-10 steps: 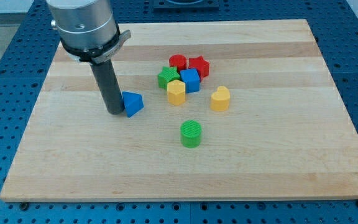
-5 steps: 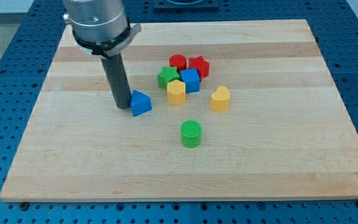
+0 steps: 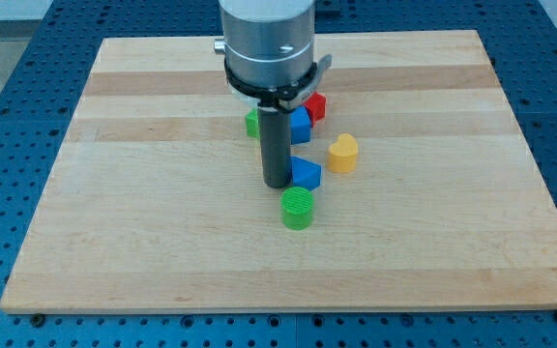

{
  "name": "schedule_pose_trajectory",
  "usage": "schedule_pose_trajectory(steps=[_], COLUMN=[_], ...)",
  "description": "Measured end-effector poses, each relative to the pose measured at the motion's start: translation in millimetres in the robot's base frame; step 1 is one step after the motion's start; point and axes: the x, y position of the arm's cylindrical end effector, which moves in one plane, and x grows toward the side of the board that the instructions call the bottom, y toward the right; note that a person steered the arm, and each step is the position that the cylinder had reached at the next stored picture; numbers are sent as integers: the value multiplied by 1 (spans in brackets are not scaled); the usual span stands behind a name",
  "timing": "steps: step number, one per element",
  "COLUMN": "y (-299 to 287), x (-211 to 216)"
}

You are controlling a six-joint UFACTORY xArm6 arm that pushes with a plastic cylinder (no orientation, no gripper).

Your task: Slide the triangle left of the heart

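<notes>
The blue triangle lies on the wooden board, just left of and slightly below the yellow heart, a small gap between them. My tip touches the triangle's left side. The rod and the arm's body hide part of the block cluster behind them.
A green cylinder stands just below my tip and the triangle. Behind the rod, a green block, a blue cube and a red star show in part. Other cluster blocks are hidden.
My tip has pushed the blue triangle to the view's right, from the board's middle left to just left of the yellow heart. The arm now covers much of the cluster.
</notes>
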Motion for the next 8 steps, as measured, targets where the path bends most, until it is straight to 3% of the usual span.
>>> schedule_pose_trajectory(steps=[2,8], y=[8,37], x=[37,-8])
